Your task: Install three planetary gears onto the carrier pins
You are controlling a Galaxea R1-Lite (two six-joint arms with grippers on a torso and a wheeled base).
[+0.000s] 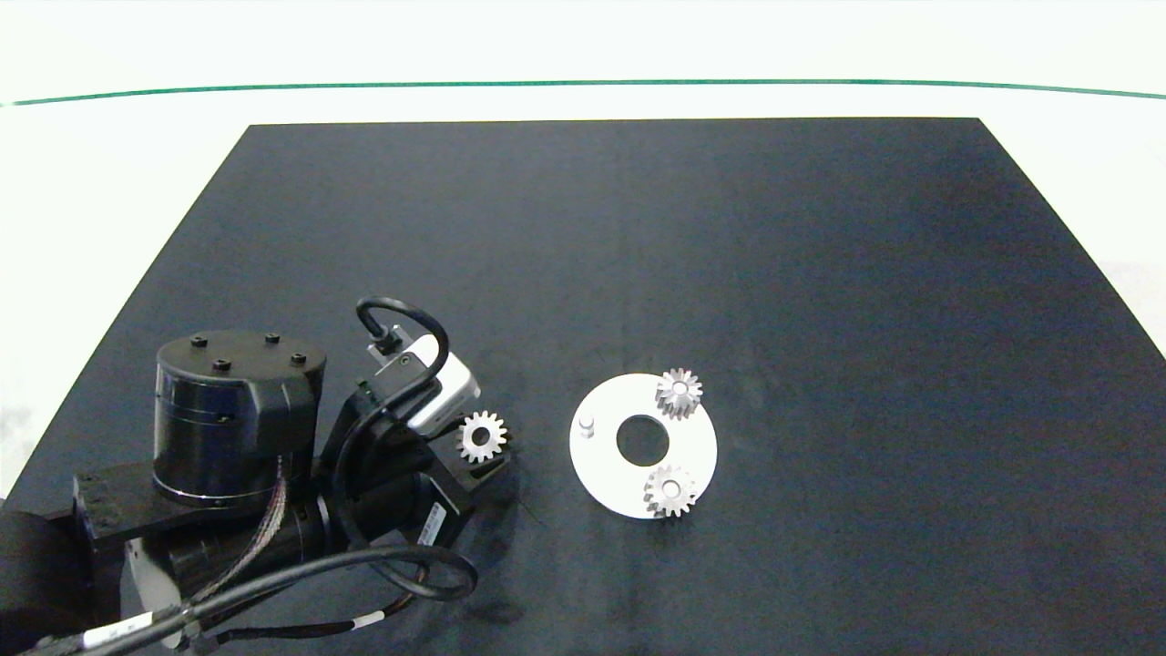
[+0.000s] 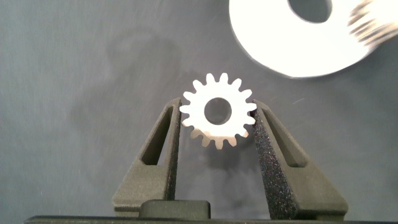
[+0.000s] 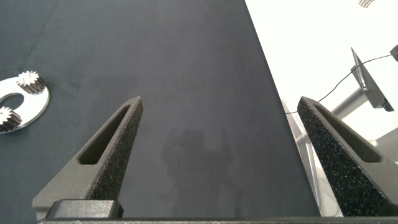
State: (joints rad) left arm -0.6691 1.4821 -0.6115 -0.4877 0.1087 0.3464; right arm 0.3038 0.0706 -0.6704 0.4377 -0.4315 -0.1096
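A: Head view first. The left gripper (image 1: pixel 483 439) is seen at lower left of centre, closed around 1 planetary gear (image 1: pixel 481 435), which is held flat, bore facing up, just left of the white disc (image 1: pixel 608 465).

B: And the disc is found just below centre on the black mat (image 1: pixel 583 255). 2 gears are already seated on it: 1 at its upper right (image 1: pixel 679 393), 1 at its lower right (image 1: pixel 671 490). 1 bare carrier pin (image 1: pixel 587 424) is left standing at the disc's left side.

A: Left wrist view now. The held gear (image 2: pixel 217 112) is pinched at mid-frame between the 2 fingers (image 2: pixel 166 140), teeth pressed against the pads on both sides. The mat is seen below it.

B: Part of the disc (image 2: pixel 280 46) is caught at upper right, well apart from the gear, with a blurred seated gear (image 2: pixel 373 22) at the frame's right edge.

A: Right wrist view. The right gripper (image 3: pixel 221 109) is shown spread wide above bare mat, with nothing between its fingers.

B: The disc (image 3: pixel 28 106) is glimpsed at the left edge there, with its 2 gears (image 3: pixel 28 79) on it, far from that gripper.
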